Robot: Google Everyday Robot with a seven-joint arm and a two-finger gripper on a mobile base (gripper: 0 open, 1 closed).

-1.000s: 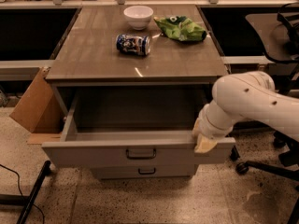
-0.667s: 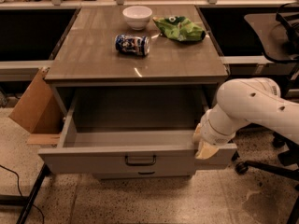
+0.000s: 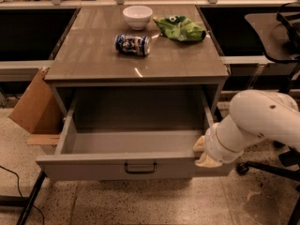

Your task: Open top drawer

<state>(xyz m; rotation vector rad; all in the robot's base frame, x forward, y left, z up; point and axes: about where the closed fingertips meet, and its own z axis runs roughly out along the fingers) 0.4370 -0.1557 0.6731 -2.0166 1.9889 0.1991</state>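
The top drawer point(image 3: 117, 165) of the grey cabinet stands pulled far out, its plain grey inside bare. Its flat front faces me with a small dark loop handle point(image 3: 140, 168) at centre. The shorter drawer below is hidden behind it. My gripper point(image 3: 204, 153) sits at the right end of the drawer front, by the right wall, with my white arm point(image 3: 262, 121) reaching in from the right. Its cream-coloured fingers show beyond the wrist.
On the cabinet top point(image 3: 93, 55) lie a white bowl point(image 3: 138, 16), a blue can on its side point(image 3: 132, 44) and a green chip bag point(image 3: 180, 28). A cardboard box point(image 3: 35, 104) leans at the left. Chair wheels and legs point(image 3: 262, 168) stand at the right. A black cable point(image 3: 14, 191) runs at the lower left.
The top drawer has slid further out toward me, now covering the lower drawer front. My gripper has moved toward me with its right end.
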